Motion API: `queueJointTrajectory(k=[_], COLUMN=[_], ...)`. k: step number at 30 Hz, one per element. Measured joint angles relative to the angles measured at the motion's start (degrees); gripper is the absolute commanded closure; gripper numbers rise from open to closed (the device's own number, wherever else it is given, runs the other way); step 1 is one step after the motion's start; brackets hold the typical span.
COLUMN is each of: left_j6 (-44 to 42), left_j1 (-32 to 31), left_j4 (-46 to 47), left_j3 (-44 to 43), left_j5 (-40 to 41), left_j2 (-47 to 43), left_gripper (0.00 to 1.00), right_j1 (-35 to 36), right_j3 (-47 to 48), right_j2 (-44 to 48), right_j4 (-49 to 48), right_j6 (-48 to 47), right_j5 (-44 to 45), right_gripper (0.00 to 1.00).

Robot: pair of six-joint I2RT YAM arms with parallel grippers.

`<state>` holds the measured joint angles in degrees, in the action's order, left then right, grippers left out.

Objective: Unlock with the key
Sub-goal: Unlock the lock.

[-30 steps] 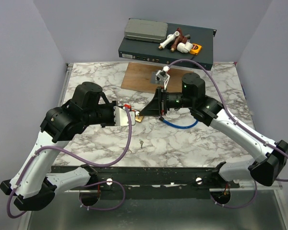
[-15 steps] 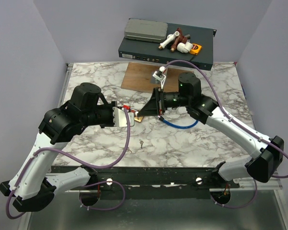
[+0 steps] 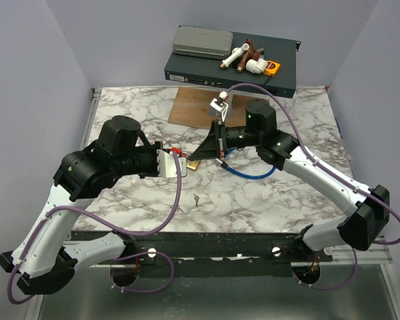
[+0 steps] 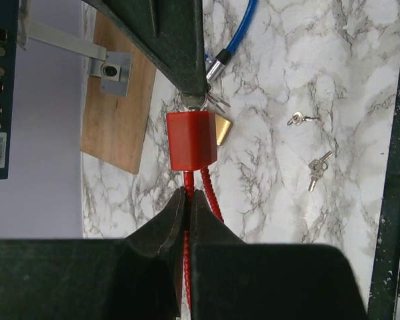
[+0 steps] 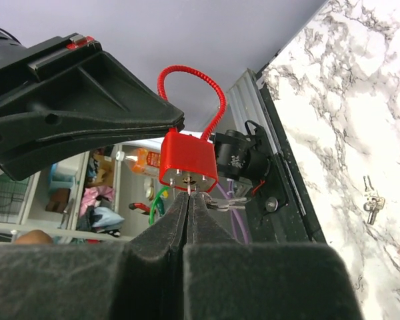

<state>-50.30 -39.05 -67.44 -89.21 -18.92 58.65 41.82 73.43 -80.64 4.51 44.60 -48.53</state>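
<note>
Surroundings first: a wooden board [image 3: 190, 107] is laid at twelve o'clock on the marbled counter [image 3: 120, 110], and a metal hasp [image 4: 113, 68] is fixed on it. A blue cable [image 3: 250, 175] is curled at three o'clock of the lock. Loose keys [image 4: 316, 170] are left at six o'clock, well apart from it. Past the counter's far edge a black rack unit [image 3: 280, 72] is seen, loaded with a grey box [image 3: 201, 41] and pipe fittings [image 3: 243, 57].

From above, most of the lock is hidden by both arms.

Now the red padlock [image 5: 188, 161]: it is held off the counter near the middle, between the arms. Its red shackle cable [image 5: 195, 75] is clenched in the left end effector [image 4: 187, 195], just behind the body. The right end effector [image 5: 189, 200] is clamped tight on the key [image 5: 189, 189], which is met with the lock's end face. How deep it is seated cannot be told. A brass padlock [image 4: 223, 129] is laid on the counter below the body.
</note>
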Motion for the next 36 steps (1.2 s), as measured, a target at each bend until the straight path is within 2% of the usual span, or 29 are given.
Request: queueJointTrajectory(k=[7, 14, 24, 36], left_j6=[-1.38, -3.82, -8.04, -9.4], left_j1=[-0.7, -3.17, -7.17, -9.14], left_j4=[0.33, 2.82, 7.78, 9.57], left_j3=[0.0, 1.42, 6.25, 7.3], left_j5=[2.32, 8.22, 17.38, 20.13], left_j2=[0.09, -0.11, -2.51, -3.48], left_gripper=[1.0, 1.0, 1.0, 1.0], right_j1=[-1.18, -2.47, -2.64, -2.69], right_j3=[0.0, -4.26, -5.64, -11.23], right_j2=[-1.36, -3.45, -5.07, -5.07], right_j4=[-2.49, -13.22, -17.59, -28.52], right_j6=[6.29, 21.86, 35.6, 51.04], right_j5=[-1.44, -3.91, -3.23, -1.44], right_gripper=[0.99, 0.99, 0.99, 0.98])
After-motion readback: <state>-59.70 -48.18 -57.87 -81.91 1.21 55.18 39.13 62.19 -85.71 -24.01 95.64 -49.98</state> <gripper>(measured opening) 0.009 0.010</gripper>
